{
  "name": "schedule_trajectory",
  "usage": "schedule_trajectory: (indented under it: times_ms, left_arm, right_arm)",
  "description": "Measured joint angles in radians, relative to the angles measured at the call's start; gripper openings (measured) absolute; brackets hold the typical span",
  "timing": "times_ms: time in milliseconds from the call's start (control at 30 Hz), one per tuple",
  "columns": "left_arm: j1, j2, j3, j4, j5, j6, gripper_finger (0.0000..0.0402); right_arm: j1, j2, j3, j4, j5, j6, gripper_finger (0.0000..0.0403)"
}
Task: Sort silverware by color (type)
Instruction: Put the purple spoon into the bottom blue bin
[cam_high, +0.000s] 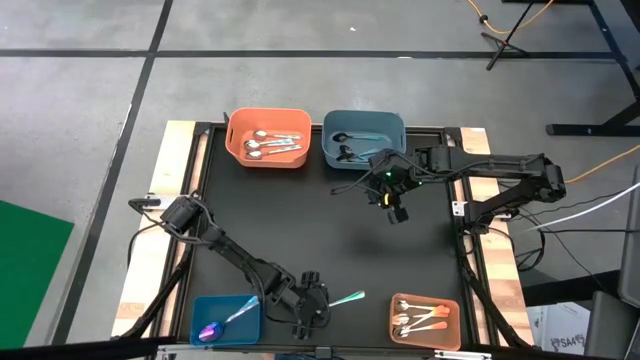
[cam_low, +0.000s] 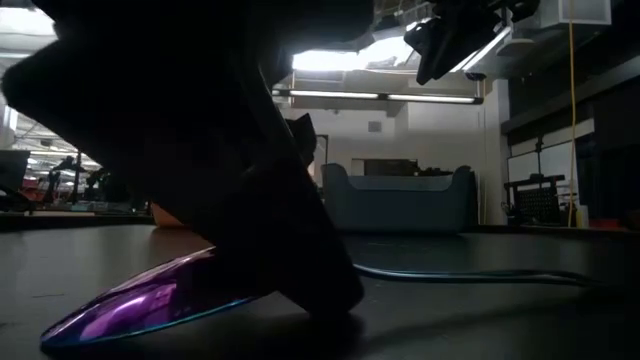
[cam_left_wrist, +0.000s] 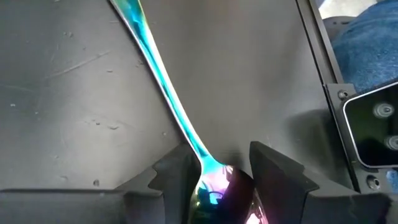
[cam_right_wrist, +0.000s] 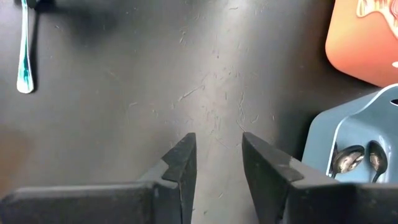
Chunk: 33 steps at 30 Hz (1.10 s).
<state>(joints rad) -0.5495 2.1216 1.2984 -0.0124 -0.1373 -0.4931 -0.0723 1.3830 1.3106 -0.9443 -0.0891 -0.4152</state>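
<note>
**Iridescent spoon at the left end effector**

The left end effector sits low on the black table, fingers spread either side of the iridescent spoon bowl; whether they grip it cannot be told. The teal handle points away. The right end effector hovers near the blue bin, fingers parted, empty. Writing starting "PSA" is legible on the white box.

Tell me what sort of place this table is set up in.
Probably a robotics lab or workshop: a bare concrete floor around the black table, stand legs with an orange cable on it, and long ceiling strip lights over a large open room.
</note>
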Motion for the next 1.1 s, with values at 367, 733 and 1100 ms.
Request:
schedule_trajectory:
  times_ms: [367, 733, 1100]
  left_arm:
    - [0.004, 0.0, 0.0, -0.01, -0.006, -0.002, 0.0114]
    - [0.005, 0.001, 0.0, -0.012, -0.007, -0.003, 0.0042]
    - [0.003, -0.026, -0.002, -0.019, 0.002, -0.014, 0.0016]
  right_arm:
    - [0.0, 0.0, 0.0, 0.003, 0.0, 0.0, 0.0119]
    - [0.0, 0.0, 0.0, 0.003, 0.0, 0.0, 0.0119]
    - [0.0, 0.0, 0.0, -0.001, 0.0, 0.0, 0.0119]
